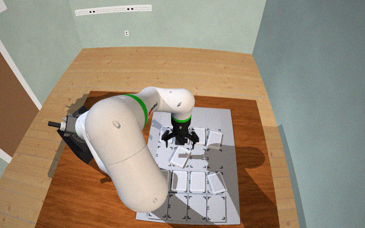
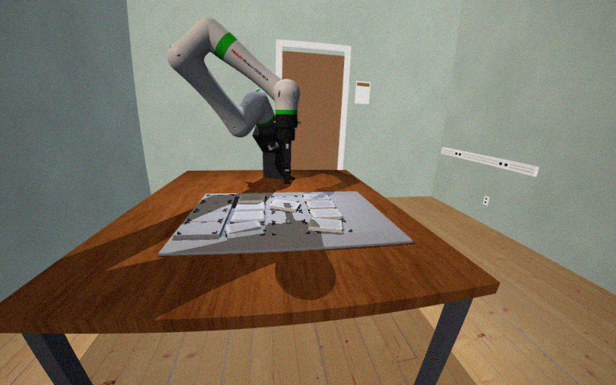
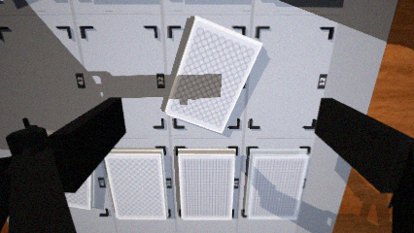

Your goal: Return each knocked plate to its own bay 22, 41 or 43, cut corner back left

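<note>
The gripper is hovering, fingers wide apart and holding nothing; the sealed 96-well plate is lying skewed across bay 22. Closing without matching its angle could pinch corners—twisting it loose—while an uncorrected release could leave it perched on corner pieces.

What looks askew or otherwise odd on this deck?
Three plates sit crooked to their corner pieces: the bay 22 plate, the bay 43 plate and, less sharply, the bay 41 plate.
</note>
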Action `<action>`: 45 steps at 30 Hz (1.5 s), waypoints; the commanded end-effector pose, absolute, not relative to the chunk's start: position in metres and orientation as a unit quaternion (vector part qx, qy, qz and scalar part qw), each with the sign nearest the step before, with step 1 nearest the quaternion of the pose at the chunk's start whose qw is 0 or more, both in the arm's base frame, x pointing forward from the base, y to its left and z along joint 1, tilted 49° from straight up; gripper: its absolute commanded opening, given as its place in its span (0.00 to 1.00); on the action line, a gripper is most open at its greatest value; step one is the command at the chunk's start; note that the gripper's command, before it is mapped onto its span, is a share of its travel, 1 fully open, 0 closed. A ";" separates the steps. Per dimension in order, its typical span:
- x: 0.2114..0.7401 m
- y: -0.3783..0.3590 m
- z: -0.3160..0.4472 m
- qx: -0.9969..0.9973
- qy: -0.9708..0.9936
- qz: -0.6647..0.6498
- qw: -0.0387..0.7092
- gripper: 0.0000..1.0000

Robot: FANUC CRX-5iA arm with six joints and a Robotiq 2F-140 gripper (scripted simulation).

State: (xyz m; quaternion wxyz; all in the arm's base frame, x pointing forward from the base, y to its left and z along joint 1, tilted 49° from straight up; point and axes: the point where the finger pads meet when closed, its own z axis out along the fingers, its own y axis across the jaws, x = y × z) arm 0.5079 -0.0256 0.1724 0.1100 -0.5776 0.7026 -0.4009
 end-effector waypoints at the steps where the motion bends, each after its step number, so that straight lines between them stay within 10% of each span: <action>1: 0.513 -0.011 0.168 -0.577 0.703 -0.401 0.110 1.00; 45: 0.545 0.082 0.136 -0.577 0.702 -0.401 0.110 1.00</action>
